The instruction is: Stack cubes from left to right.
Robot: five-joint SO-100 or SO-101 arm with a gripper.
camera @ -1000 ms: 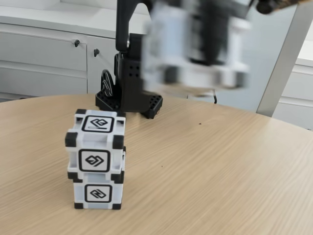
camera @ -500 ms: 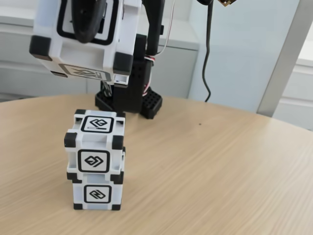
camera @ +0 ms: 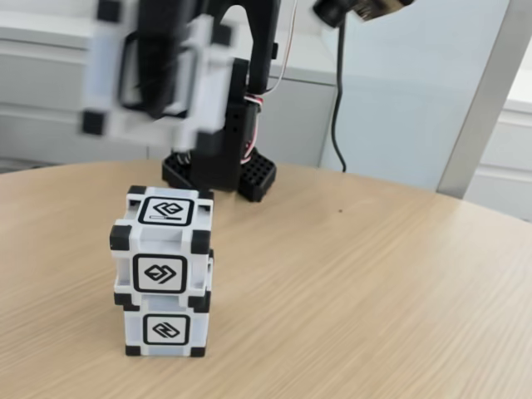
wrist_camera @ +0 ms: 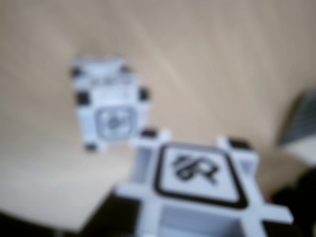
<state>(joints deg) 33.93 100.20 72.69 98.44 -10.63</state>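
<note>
gripper holding third cube | blurred now, sharp earlier | above two-cube stack

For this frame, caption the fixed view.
Arm carries third cube, motion-blurred, above a two-cube stack on the wooden table.

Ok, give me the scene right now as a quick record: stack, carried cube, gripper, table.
stack: two cubes on the table, top cube resting on bottom cube, top one sitting slightly askew
carried cube: third cube held in the air above and a little in front of the stack, motion-blurred; not touching the stack
gripper: gripper shut on the third cube
wrist view: third cube in the foreground, stack below it, blurred
table: wooden table, arm base at its far edge
</note>
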